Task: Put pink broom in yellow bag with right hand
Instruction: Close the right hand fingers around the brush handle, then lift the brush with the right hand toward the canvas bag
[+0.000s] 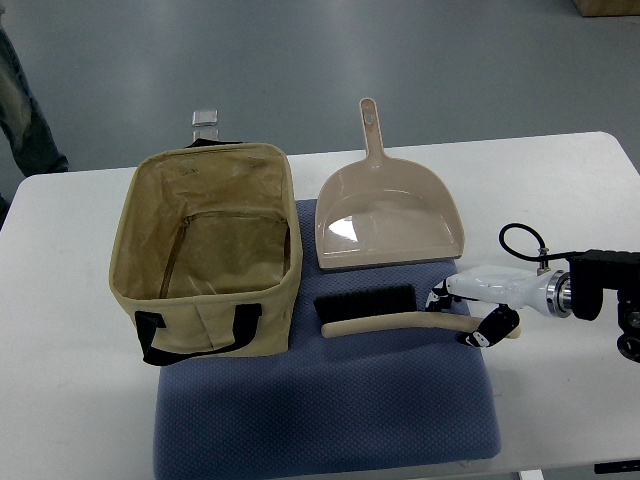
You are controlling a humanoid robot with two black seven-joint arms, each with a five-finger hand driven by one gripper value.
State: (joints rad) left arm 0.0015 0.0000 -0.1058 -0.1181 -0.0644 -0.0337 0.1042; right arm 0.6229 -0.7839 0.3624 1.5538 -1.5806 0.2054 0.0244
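The pink broom (pixel 385 318), a small hand brush with black bristles and a beige-pink handle, lies on the blue mat (pixel 330 400) in front of the dustpan. My right hand (pixel 470 315) comes in from the right edge and its fingers are curled around the end of the broom's handle. The yellow bag (pixel 215 245), a tan fabric tote with black handles, stands open and upright at the mat's left, and I see nothing inside it. My left arm does not show.
A pink dustpan (pixel 388 215) lies behind the broom, its handle pointing away. The white table (pixel 560 200) extends to the right. A small clear clip (pixel 205 118) sits behind the bag. A person's sleeve (pixel 20 110) shows at the far left edge.
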